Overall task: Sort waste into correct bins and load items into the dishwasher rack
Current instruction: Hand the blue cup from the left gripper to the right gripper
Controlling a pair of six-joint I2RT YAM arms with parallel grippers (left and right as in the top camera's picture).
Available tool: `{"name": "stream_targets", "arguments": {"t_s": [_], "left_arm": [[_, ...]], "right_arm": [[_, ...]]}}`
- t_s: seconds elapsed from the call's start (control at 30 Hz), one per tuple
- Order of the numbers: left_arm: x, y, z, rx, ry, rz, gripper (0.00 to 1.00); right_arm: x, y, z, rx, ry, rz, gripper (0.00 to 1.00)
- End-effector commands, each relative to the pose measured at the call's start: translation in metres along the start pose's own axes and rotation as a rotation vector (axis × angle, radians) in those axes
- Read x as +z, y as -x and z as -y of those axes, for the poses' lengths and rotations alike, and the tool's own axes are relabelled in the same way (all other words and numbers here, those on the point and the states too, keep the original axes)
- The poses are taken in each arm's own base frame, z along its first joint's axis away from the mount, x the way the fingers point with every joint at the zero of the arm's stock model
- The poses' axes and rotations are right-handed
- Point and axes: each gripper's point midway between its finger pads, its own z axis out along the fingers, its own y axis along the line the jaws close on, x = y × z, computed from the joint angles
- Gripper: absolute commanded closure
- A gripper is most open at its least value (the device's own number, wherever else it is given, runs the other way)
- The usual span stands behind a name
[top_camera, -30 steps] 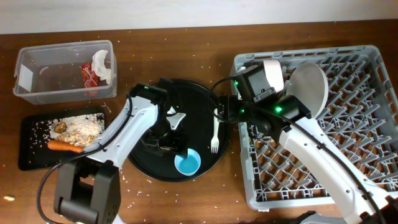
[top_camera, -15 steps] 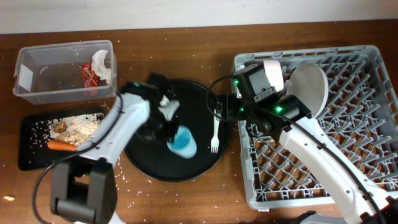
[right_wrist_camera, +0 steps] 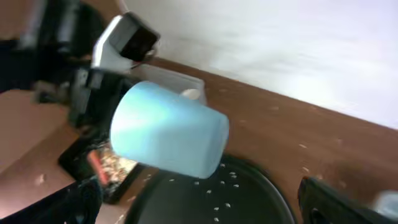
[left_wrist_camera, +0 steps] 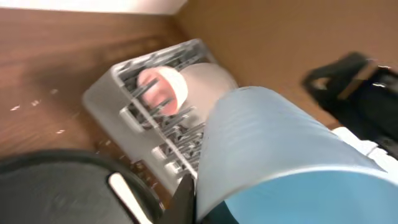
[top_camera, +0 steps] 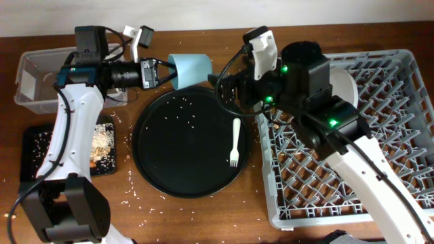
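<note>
While left fingers (top_camera: pixel 163 76) clamp blue cup (top_camera: pixel 190 68), right fingers (right_wrist_camera: pixel 339 202) gape; carrot (right_wrist_camera: pixel 94 165) visible solely from right wrist.

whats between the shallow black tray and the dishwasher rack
The large round black tray fills most of that stretch, with the white fork lying on its right side. The overhead view shows it.

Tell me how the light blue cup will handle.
Likely light: the left gripper holds the light blue cup sideways by its rim. Smooth tapered walls may slip; set down on its side, it would probably roll.
</note>
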Motion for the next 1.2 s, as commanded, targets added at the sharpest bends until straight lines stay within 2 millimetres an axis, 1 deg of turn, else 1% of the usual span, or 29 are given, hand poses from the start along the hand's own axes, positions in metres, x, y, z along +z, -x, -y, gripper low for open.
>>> {"name": "stream_targets", "arguments": {"t_s": [0.0, 0.03, 0.1, 0.13, 0.17, 0.2, 0.23, 0.27, 0.33, 0.4, 0.47, 0.5, 0.57, 0.63, 0.73, 0.83, 0.9, 1.03, 1.07, 1.1, 1.13, 1.17], "left_arm": [[-0.031, 0.016, 0.014, 0.05, -0.105, 0.076, 1.0], [-0.041, 0.018, 0.009, 0.042, -0.121, 0.097, 0.99], [-0.054, 0.021, 0.004, 0.028, -0.203, 0.128, 1.0], [-0.054, 0.02, -0.003, -0.025, -0.249, 0.129, 0.99], [-0.049, 0.017, -0.014, -0.081, -0.256, 0.118, 1.0], [-0.042, 0.013, -0.02, -0.113, -0.265, 0.104, 1.0], [-0.027, 0.007, -0.025, -0.16, -0.286, 0.072, 0.99], [-0.017, 0.003, -0.025, -0.172, -0.299, 0.053, 1.0], [0.001, -0.003, -0.017, -0.173, -0.326, 0.015, 0.99], [0.011, -0.006, -0.01, -0.186, -0.342, -0.011, 1.0], [0.02, -0.01, -0.003, -0.207, -0.358, -0.038, 1.0], [0.023, -0.012, -0.001, -0.249, -0.362, -0.053, 1.0], [0.024, -0.014, 0.0, -0.275, -0.363, -0.06, 0.99], [0.024, -0.017, 0.001, -0.336, -0.362, -0.072, 1.0], [0.024, -0.022, 0.002, -0.408, -0.361, -0.086, 0.99], [0.028, -0.029, 0.007, -0.484, -0.364, -0.113, 1.0], [0.034, -0.032, 0.012, -0.489, -0.371, -0.13, 0.99], [0.047, -0.038, 0.022, -0.482, -0.389, -0.166, 0.99], [0.047, -0.038, 0.023, -0.481, -0.39, -0.169, 1.0], [0.047, -0.038, 0.023, -0.481, -0.39, -0.169, 0.99], [0.047, -0.038, 0.023, -0.48, -0.39, -0.168, 1.0], [0.047, -0.038, 0.022, -0.474, -0.39, -0.167, 1.0]], "right_arm": [[-0.02, 0.008, 0.001, -0.053, 0.222, 0.012, 0.01], [-0.028, 0.011, 0.011, -0.056, 0.255, 0.025, 0.01], [-0.036, 0.016, 0.027, -0.046, 0.314, 0.05, 0.01], [-0.036, 0.017, 0.028, -0.051, 0.362, 0.06, 0.01], [-0.03, 0.016, 0.025, -0.058, 0.415, 0.061, 0.01], [-0.021, 0.011, 0.022, -0.055, 0.446, 0.049, 0.02], [-0.009, 0.005, 0.018, -0.049, 0.472, 0.03, 0.01], [0.001, -0.001, 0.014, -0.046, 0.494, 0.014, 0.01], [0.02, -0.009, -0.001, -0.063, 0.542, -0.002, 0.01], [0.031, -0.013, -0.008, -0.078, 0.56, -0.003, 0.01], [0.04, -0.016, -0.002, -0.073, 0.529, -0.009, 0.01], [0.042, -0.018, 0.002, -0.066, 0.513, -0.014, 0.01], [0.043, -0.017, 0.007, -0.065, 0.49, -0.012, 0.01], [0.047, -0.019, 0.014, -0.057, 0.445, -0.018, 0.01], [0.048, -0.02, 0.015, -0.052, 0.438, -0.024, 0.01], [0.055, -0.026, 0.02, -0.038, 0.431, -0.039, 0.01], [0.061, -0.032, 0.018, -0.03, 0.442, -0.054, 0.01], [0.067, -0.034, 0.003, -0.052, 0.474, -0.054, 0.0], [0.067, -0.034, 0.002, -0.054, 0.477, -0.053, 0.05], [0.067, -0.034, 0.001, -0.054, 0.479, -0.054, 0.15], [0.067, -0.034, 0.001, -0.054, 0.48, -0.054, 0.26], [0.065, -0.034, -0.002, -0.054, 0.5, -0.055, 0.41]]}}
